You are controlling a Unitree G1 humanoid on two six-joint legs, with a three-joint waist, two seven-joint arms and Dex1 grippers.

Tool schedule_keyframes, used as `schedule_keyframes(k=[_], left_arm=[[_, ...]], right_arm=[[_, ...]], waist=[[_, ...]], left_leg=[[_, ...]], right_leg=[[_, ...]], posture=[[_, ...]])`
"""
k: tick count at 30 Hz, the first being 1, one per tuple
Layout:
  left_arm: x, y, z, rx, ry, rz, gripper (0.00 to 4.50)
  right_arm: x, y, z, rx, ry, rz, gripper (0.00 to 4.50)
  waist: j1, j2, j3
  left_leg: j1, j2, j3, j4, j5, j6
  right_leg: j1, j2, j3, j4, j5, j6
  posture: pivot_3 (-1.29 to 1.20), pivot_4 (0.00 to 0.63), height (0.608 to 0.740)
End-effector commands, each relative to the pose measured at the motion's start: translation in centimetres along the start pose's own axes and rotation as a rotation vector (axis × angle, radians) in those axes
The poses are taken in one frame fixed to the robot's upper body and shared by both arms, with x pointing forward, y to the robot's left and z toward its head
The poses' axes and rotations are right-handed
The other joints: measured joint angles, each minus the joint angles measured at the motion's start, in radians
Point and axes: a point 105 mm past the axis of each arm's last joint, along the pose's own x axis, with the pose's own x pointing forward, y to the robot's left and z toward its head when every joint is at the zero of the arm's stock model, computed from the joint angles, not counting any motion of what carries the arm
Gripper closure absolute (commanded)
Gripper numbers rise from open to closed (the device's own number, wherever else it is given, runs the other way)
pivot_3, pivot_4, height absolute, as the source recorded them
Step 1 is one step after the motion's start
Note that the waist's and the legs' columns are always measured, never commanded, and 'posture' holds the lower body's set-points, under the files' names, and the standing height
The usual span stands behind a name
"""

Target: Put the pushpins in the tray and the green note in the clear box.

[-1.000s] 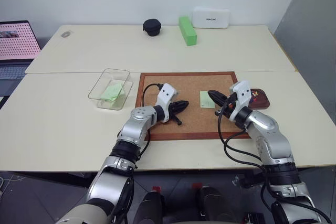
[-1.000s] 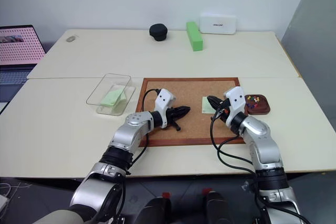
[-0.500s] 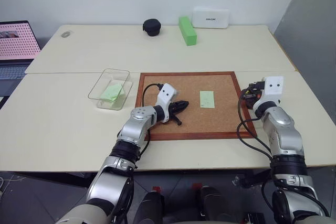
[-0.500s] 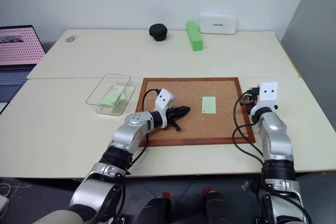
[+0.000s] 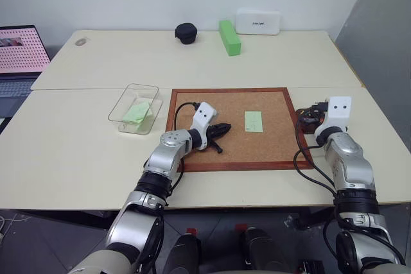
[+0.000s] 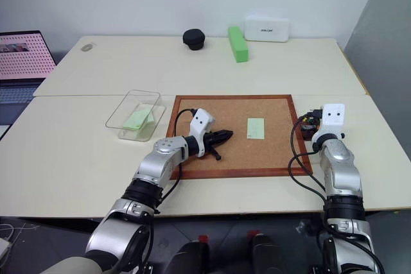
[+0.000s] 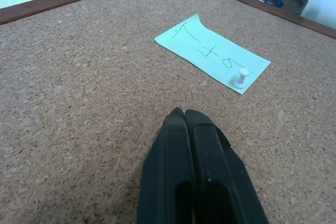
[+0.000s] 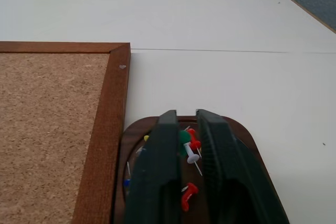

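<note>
The green note [image 7: 212, 53] lies on the corkboard [image 5: 192, 158], held by a white pushpin [image 7: 241, 77] at one corner. The left gripper [image 7: 185, 115] rests on the cork near it, fingers pressed together and empty. The tray [image 8: 242, 132] sits just beside the corkboard's right frame with the pushpins [image 8: 190, 148] inside; the right gripper [image 8: 184, 115] hangs over it, fingers narrowly parted. The clear box [image 5: 136, 108], left of the corkboard, holds a green slip. A green block [image 5: 228, 36] stands far back on the tabletop [image 5: 77, 152].

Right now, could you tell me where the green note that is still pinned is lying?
The green note lies on the corkboard, right of centre, held by a white pushpin, between the left gripper and the tray.
</note>
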Motion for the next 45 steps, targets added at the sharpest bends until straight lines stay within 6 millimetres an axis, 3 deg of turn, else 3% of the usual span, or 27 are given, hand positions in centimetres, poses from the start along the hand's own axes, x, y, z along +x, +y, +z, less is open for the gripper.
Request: schedule_keyframes(k=[1,8,12,17,24,29,36,44,45], left_arm=[[0.2,-0.3,-0.2,0.007,0.007,-0.009,4.50],[0.2,-0.4,-0.3,0.007,0.009,-0.010,4.50],[0.2,-0.3,-0.2,0.007,0.009,-0.008,4.50],[0.2,-0.2,-0.1,0.005,0.009,-0.006,4.50],[0.2,-0.5,-0.2,0.000,0.013,-0.012,4.50],[0.1,-0.3,-0.3,0.007,0.016,-0.006,4.50],[-0.3,-0.2,-0.4,0.006,0.018,0.004,4.50],[-0.3,-0.4,-0.5,0.004,0.021,0.003,4.50],[-0.3,-0.4,-0.5,0.004,0.021,0.002,4.50]], right_arm=[[0.0,-1.0,1.7,0.013,-0.051,-0.033,2.92],[0.0,-1.1,1.8,-0.031,-0.059,-0.039,1.50],[-0.1,0.4,2.8,-0.043,-0.119,0.036,0.73],[-1.8,6.8,3.2,-0.089,-0.192,0.388,0.73],[-3.9,12.1,2.9,-0.092,-0.217,0.641,0.73],[-4.1,14.3,2.2,-0.063,-0.191,0.721,0.73],[-4.3,15.8,-0.2,-0.141,-0.100,0.808,0.73],[-3.9,15.8,-0.8,-0.134,-0.061,0.785,0.73],[-3.8,15.8,-0.8,-0.131,-0.060,0.780,0.90]], waist=[[0.000,0.000,0.000],[0.000,0.000,0.000],[0.000,0.000,0.000],[-0.001,0.000,0.000],[-0.001,0.000,0.000],[0.000,0.000,0.000],[0.000,0.000,0.000],[-0.001,0.000,0.000],[-0.001,0.000,0.000]], left_leg=[[0.000,0.000,0.000,0.000,0.000,0.000],[0.000,0.000,0.000,0.000,0.000,0.000],[0.000,0.000,0.000,0.000,0.000,0.000],[0.000,0.000,0.000,0.000,0.000,0.000],[0.000,0.000,0.000,0.000,0.000,0.000],[0.000,0.000,0.000,0.000,0.000,0.000],[0.000,0.000,0.000,0.000,0.000,0.000],[0.001,0.000,0.000,0.000,0.000,0.000],[0.001,0.000,0.000,0.000,0.000,0.000]], right_leg=[[0.000,0.000,0.000,0.000,0.000,0.000],[0.000,0.000,0.000,0.000,0.000,0.000],[0.000,0.000,0.000,0.000,0.000,0.000],[0.000,0.000,0.000,0.000,0.000,0.000],[0.000,0.000,0.000,0.000,0.000,0.000],[0.000,0.000,0.000,0.000,0.000,0.000],[0.000,0.000,0.000,0.000,0.000,0.000],[0.000,0.000,0.000,0.000,0.000,0.000],[0.000,0.000,-0.001,0.000,0.000,0.000]], posture=[[0.00,0.150,0.740],[0.00,0.150,0.740],[0.00,0.150,0.740],[0.00,0.150,0.740],[0.00,0.150,0.740],[0.00,0.150,0.740],[0.00,0.150,0.740],[0.00,0.150,0.740],[0.00,0.150,0.740]])
